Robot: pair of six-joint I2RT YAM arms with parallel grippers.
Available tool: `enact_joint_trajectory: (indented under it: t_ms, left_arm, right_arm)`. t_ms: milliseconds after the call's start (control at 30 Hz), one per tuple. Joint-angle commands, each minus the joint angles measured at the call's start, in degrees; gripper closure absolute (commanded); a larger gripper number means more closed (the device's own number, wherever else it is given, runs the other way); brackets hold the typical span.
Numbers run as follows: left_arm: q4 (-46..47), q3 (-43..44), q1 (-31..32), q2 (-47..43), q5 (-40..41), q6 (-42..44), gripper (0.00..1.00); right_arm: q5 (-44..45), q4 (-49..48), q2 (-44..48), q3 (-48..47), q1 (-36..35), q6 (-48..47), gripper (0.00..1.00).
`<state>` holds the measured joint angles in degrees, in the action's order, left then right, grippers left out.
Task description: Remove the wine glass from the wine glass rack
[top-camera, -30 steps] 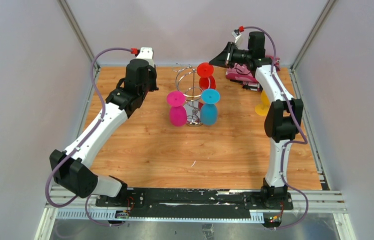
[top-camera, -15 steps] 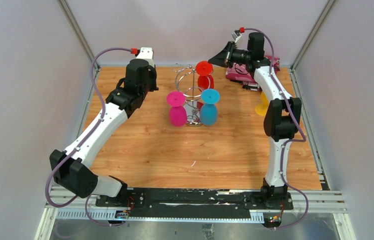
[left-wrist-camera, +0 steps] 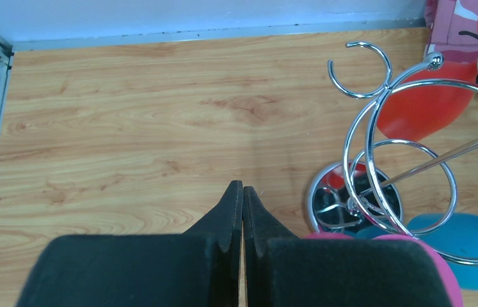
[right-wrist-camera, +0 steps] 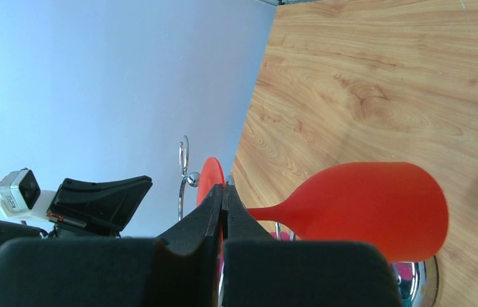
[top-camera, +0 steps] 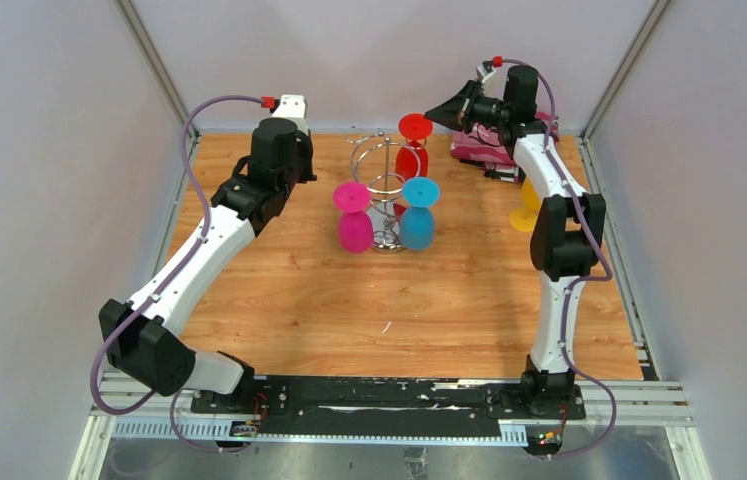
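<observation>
The chrome wine glass rack [top-camera: 381, 185] stands at mid-table with a pink glass [top-camera: 354, 228] and a blue glass [top-camera: 417, 225] hanging upside down from it. My right gripper [top-camera: 431, 113] [right-wrist-camera: 224, 187] is shut on the stem of the red wine glass [top-camera: 412, 160] [right-wrist-camera: 377, 204], just under its foot, at the rack's back right. A chrome hook end [right-wrist-camera: 185, 157] sits right beside the foot; whether the glass still hangs in it I cannot tell. My left gripper [left-wrist-camera: 242, 187] hovers shut and empty over the wood left of the rack's mirror base [left-wrist-camera: 332, 204].
A yellow glass [top-camera: 525, 210] stands near the right edge behind the right arm. A pink patterned object [top-camera: 479, 150] lies at the back right corner. Grey walls enclose the wooden table [top-camera: 349, 300] on three sides.
The right gripper has moved only slightly, and the red wine glass is still at the rack. The left arm has not moved.
</observation>
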<state>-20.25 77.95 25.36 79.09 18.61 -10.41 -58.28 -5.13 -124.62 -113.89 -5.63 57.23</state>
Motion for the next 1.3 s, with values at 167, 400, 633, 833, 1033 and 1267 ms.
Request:
enact_joint_trajectory:
  t_ms: [167,400,633,833,1033,1267]
  left_arm:
    - [-0.02,-0.33,0.38,-0.45,0.59,0.75,1.00]
    - [0.18,-0.42,0.39,-0.09,0.56,0.59,1.00]
    - [0.27,-0.54,0.39,-0.25,0.74,0.40,1.00]
    - [1.44,-1.41,0.39,-0.90,2.59,0.04,1.00]
    - [3.78,-2.45,0.34,-2.69,3.07,-0.79,1.00]
    - [8.77,-3.17,-0.92,-4.97,-4.30,-2.78,0.86]
  right_arm:
    - [0.73,-3.86,-0.87,0.70,2.43,3.62,1.00]
    - [0.43,-6.51,-0.18,1.40,3.62,5.53,1.00]
    - [0.50,-7.77,-0.96,-1.87,4.00,7.54,1.00]
    - [0.60,-11.22,-0.03,-3.12,4.67,10.52,1.00]
    - [0.43,-11.61,2.41,-7.29,5.08,11.83,1.00]
    - [-0.54,-13.65,12.62,-3.96,6.85,11.53,1.00]
